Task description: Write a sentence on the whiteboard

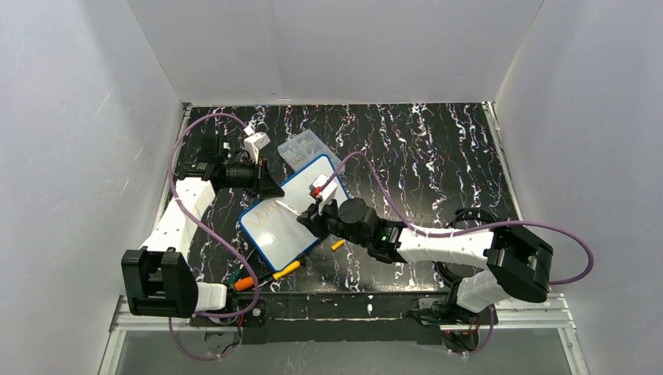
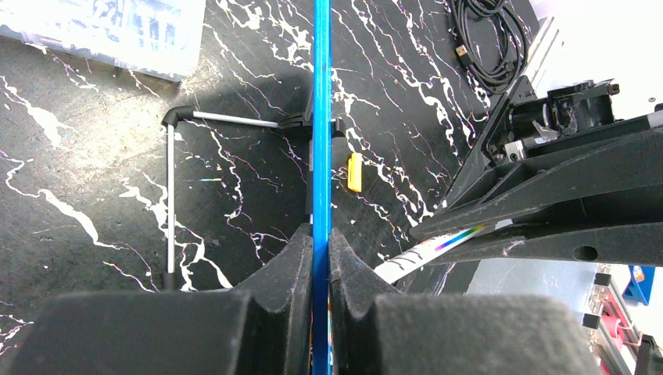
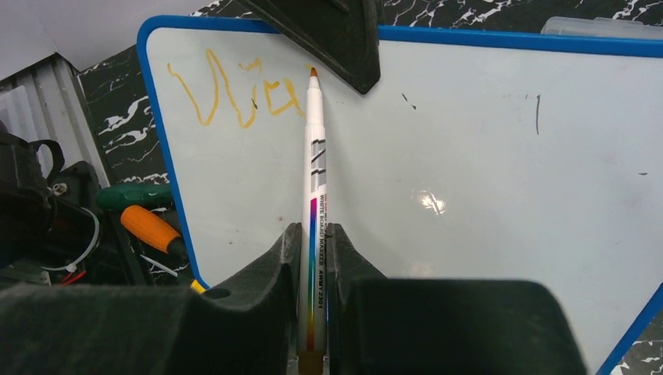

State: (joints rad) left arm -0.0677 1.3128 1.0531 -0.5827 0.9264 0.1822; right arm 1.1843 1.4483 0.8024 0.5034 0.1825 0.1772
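- Right gripper (image 3: 313, 238): I see its fingers clamped on a marker (image 3: 315, 148), with the orange tip at the surface of the whiteboard (image 3: 485, 203).
- The sentence (image 3: 234, 98): a few orange letters just left of the tip, near the board's left corner.
- Left gripper (image 2: 320, 242): closed on the board's blue rim at its far-left edge.
- The board sits left of centre on the table (image 1: 438, 156), with a clear box (image 1: 305, 147) just beyond its far corner.

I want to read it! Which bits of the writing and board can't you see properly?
Top view: the sentence is too small to read; the right gripper covers part of the whiteboard.
Left wrist view: the whiteboard is edge-on in the left gripper, its face hidden.
Right wrist view: the left gripper's finger hides the whiteboard beyond the marker tip.
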